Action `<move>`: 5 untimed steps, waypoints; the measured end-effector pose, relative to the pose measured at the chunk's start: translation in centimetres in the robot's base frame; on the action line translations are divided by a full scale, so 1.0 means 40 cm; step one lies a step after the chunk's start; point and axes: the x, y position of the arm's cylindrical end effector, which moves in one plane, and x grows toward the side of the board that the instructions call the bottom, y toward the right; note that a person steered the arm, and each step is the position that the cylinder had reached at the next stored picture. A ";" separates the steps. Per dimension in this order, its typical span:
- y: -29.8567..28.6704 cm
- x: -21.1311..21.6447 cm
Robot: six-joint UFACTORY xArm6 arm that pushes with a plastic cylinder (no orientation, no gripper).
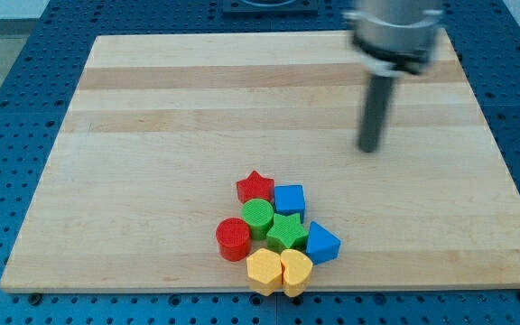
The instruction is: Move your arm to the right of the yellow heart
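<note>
Hovering well apart from the cluster, my tip is sitting toward the surface's far right corner; as a bare rod tool, it is gripping nothing. The yellow heart is lying at the near edge, touching the blue block. Approaching carelessly risks nudging that blue block or pushing the heart off the edge.

- My arm enters from the view's top right, its grey metal collar blurred at the frame edge
- The straight dark rod hangs upright below that collar
- My tip sits in the view's upper right part, at the rod's lower end, touching nothing
</note>
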 end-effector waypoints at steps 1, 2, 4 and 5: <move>0.193 0.217; 0.116 0.417; 0.041 0.420; -0.071 0.419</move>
